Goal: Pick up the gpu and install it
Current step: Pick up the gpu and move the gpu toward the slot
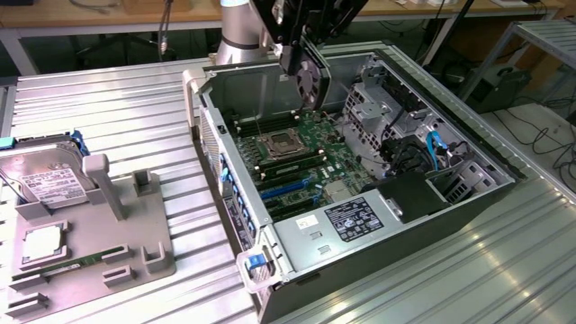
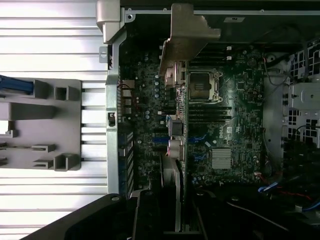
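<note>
Exterior view, 12 o'clock: my gripper (image 1: 301, 61) hangs over the open computer case (image 1: 378, 270). My fingers pinch the gpu (image 1: 311, 81) by its upper edge. The card hangs on edge, black fan face towards the exterior view's front left.

Motherboard (image 1: 306, 148) lies flat on the case floor below. The CPU socket (image 1: 277, 144) is at about 7 o'clock from the card's lower edge. The blue slots (image 1: 288, 189) are farther out at 6 o'clock, well apart from the card.

Wrist view: gpu (image 2: 176, 125) seen edge-on, running out from my gripper (image 2: 172, 210). Its silver bracket (image 2: 187, 35) is at the far end, and the CPU socket (image 2: 202, 85) is just beside the card's line.

Exterior view, 8 o'clock: grey fixture (image 1: 135, 236) on the ribbed table (image 1: 108, 108), holding the hard drive (image 1: 54, 179) and the memory stick (image 1: 85, 260).
</note>
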Robot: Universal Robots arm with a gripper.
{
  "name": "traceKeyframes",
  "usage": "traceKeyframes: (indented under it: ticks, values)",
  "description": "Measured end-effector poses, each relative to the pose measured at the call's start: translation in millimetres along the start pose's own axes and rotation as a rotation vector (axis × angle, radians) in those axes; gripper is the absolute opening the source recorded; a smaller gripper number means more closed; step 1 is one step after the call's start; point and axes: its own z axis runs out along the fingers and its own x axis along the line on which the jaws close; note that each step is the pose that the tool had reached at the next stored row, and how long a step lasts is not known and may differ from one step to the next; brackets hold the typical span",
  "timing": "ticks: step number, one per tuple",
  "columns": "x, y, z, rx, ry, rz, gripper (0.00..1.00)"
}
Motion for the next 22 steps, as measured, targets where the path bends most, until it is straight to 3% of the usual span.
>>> traceKeyframes:
  ticks: [12, 22]
  values:
    - [-28.9, 0.4, 1.2, -0.0002, 0.0001, -0.005, 0.28]
    - [-45.8, 0.4, 1.9, -0.0001, 0.0001, -0.007, 0.28]
